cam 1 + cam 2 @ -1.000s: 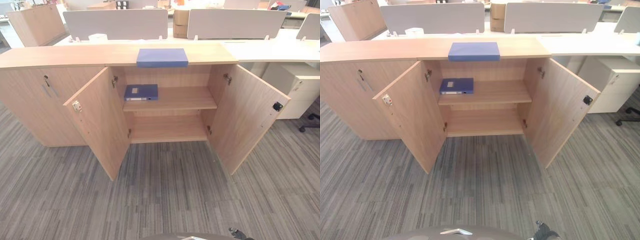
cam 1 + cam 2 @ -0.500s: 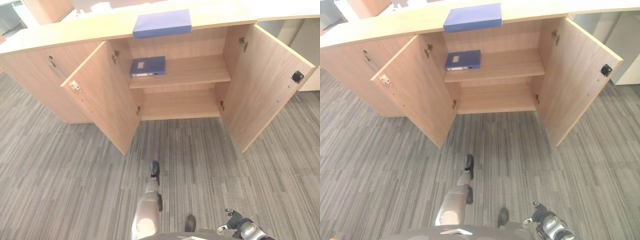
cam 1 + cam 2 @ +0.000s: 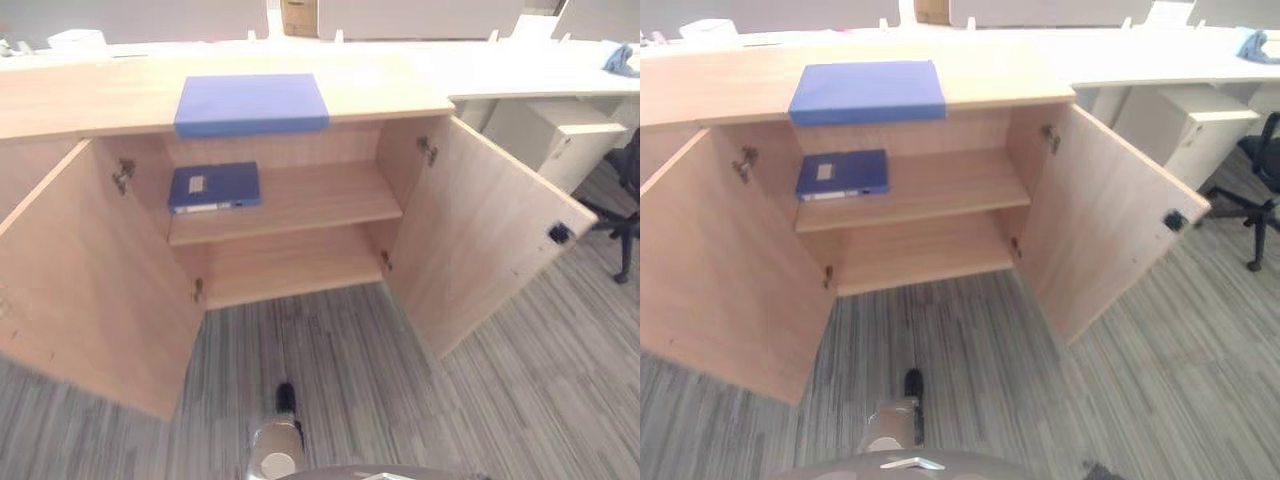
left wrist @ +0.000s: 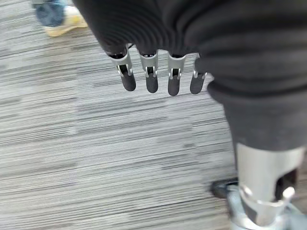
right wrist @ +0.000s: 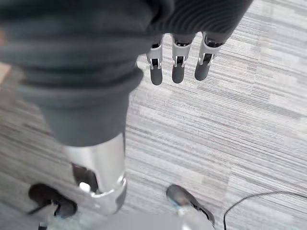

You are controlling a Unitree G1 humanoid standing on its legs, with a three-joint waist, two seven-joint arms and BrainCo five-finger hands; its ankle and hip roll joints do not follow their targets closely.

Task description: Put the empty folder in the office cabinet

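A flat light-blue folder [image 3: 250,103] lies on top of the wooden cabinet [image 3: 400,95], above its open compartment. A darker blue folder [image 3: 214,187] with a white label lies on the upper shelf [image 3: 310,200] inside, at the left. The lower shelf [image 3: 290,265] is bare. Both cabinet doors stand wide open. My left hand [image 4: 152,81] hangs over the grey carpet with relaxed fingers, holding nothing. My right hand [image 5: 178,67] hangs the same way over the carpet, fingers straight and nothing in them. Both hands are well short of the cabinet.
The left door [image 3: 90,280] and right door [image 3: 480,240] swing out into the floor space before the cabinet. A white drawer unit [image 3: 545,135] and a black office chair [image 3: 625,200] stand at the right. A person's shoe [image 4: 57,17] shows on the carpet.
The camera has moved: the cabinet now looks nearer and its top shows again. The two folders lie where they were.
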